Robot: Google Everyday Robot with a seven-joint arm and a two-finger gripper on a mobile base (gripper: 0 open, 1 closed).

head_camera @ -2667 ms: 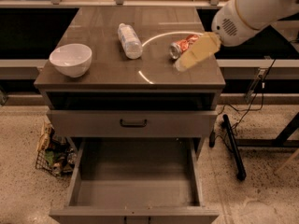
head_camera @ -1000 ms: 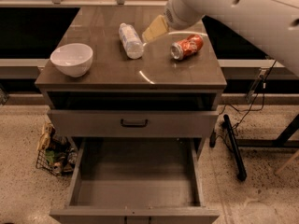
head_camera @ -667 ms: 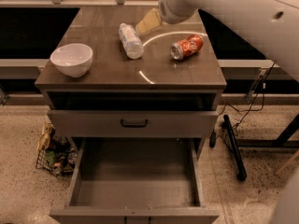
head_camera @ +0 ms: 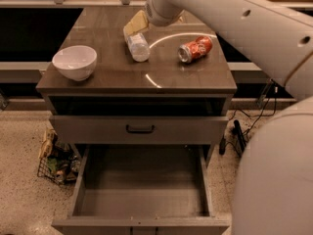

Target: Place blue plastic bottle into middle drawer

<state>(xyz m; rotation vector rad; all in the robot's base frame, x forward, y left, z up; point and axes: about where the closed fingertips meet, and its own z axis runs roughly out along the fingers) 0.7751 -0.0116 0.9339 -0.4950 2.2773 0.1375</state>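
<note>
Jaws at blue plastic bottle (head_camera: pixel 138 47) far end, cap hidden; spread or pinching, cannot tell.

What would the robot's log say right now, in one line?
gripper: at bottle far end | bottle: lying on cabinet | drawer: open, bottle not in | can, bowl: on cabinet

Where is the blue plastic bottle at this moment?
The bottle lies on the cabinet top, between the white bowl at image left and the soda can at image right; the hand is at its far end.
</note>
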